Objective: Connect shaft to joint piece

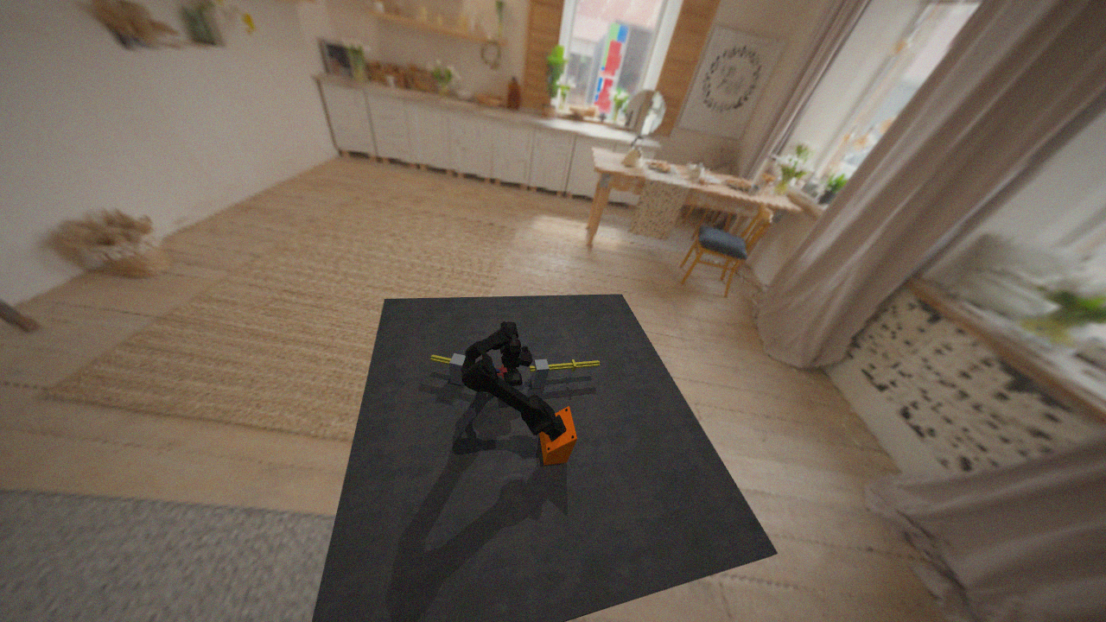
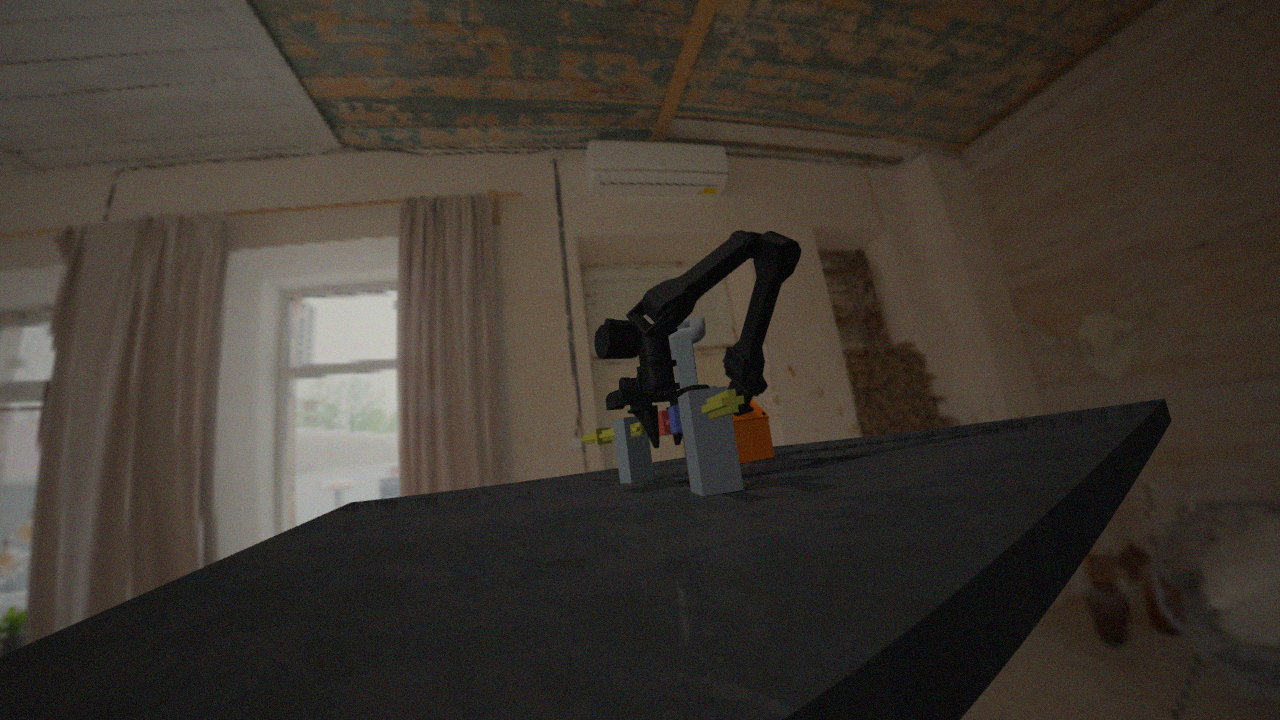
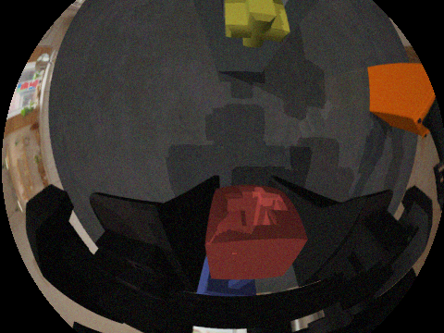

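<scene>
The tool (image 1: 506, 373) (image 2: 665, 437) (image 3: 244, 181) is pinched on the red joint piece (image 1: 501, 370) (image 2: 663, 423) (image 3: 256, 259), with one black finger on each side of it. The red joint piece is up off the table (image 1: 633, 503) (image 2: 537, 582) (image 3: 116, 92), between the two grey blocks. Right behind it is a blue hinge part (image 2: 674, 420) (image 3: 228, 284), partly hidden by the tool in the wrist view.

On the blue side of the red joint piece stands the first grey block (image 1: 457, 370) (image 2: 713, 452). The yellow first shaft (image 1: 441, 358) (image 2: 723, 404) pokes out of its far side. On the other side of the red joint piece stands the second grey block (image 1: 541, 372) (image 2: 633, 454), and the yellow second shaft (image 1: 587, 363) (image 2: 597, 437) (image 3: 254, 16) goes through it. That shaft has a little bar across it, on the side away from the red joint piece.

The hole in the red joint piece faces roughly toward the near end of the second shaft. I cannot tell if they line up just right. That end looks like a plus sign. It is apart from the red joint piece, so it is not in the hole.

The orange base (image 1: 564, 456) (image 2: 754, 438) (image 3: 398, 92) is off to one side of the red joint piece, and the black arm (image 1: 514, 396) (image 2: 702, 277) bends over from it.
</scene>
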You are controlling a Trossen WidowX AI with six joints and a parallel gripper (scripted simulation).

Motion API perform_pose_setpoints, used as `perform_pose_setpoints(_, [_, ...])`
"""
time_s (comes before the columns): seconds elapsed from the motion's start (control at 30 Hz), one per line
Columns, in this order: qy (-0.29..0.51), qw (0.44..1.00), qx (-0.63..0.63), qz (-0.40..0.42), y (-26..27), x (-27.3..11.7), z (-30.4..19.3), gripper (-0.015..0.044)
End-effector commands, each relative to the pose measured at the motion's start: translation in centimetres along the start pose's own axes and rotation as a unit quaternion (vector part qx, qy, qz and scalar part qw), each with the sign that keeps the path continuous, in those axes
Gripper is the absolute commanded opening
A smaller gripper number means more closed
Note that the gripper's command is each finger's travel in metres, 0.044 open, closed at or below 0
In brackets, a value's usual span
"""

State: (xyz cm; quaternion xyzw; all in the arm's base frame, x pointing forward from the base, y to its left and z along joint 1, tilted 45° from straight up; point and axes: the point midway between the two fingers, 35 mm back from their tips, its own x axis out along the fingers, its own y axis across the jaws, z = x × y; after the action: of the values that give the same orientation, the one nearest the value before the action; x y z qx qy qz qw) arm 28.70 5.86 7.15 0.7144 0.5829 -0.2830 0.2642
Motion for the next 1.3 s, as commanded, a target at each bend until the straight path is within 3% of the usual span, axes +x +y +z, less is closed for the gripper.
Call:
perform_pose_setpoints(0.0, [0.0, 1.0, 0.0, 0.0, 0.0, 0.0, 0.0, 0.0105])
perform_pose_setpoints(0.07, [0.0, 1.0, 0.0, 0.0, 0.0, 0.0, 0.0, 0.0147])
perform_pose_setpoints(0.13, [0.0, 1.0, 0.0, 0.0, 0.0, 0.0, 0.0, 0.0147])
perform_pose_setpoints(0.5, [0.0, 1.0, 0.0, 0.0, 0.0, 0.0, 0.0, 0.0436])
perform_pose_setpoints(0.87, [-0.002, 1.0, 0.0, 0.0, 0.0, -0.1, 0.0, 0.044])
perform_pose_setpoints(1.07, [-0.071, 0.997, 0.001, -0.001, 0.0, -2.8, -0.4, 0.044])
perform_pose_setpoints(1.27, [-0.073, 0.997, -0.001, -0.001, 0.0, -2.9, -0.4, 0.044])
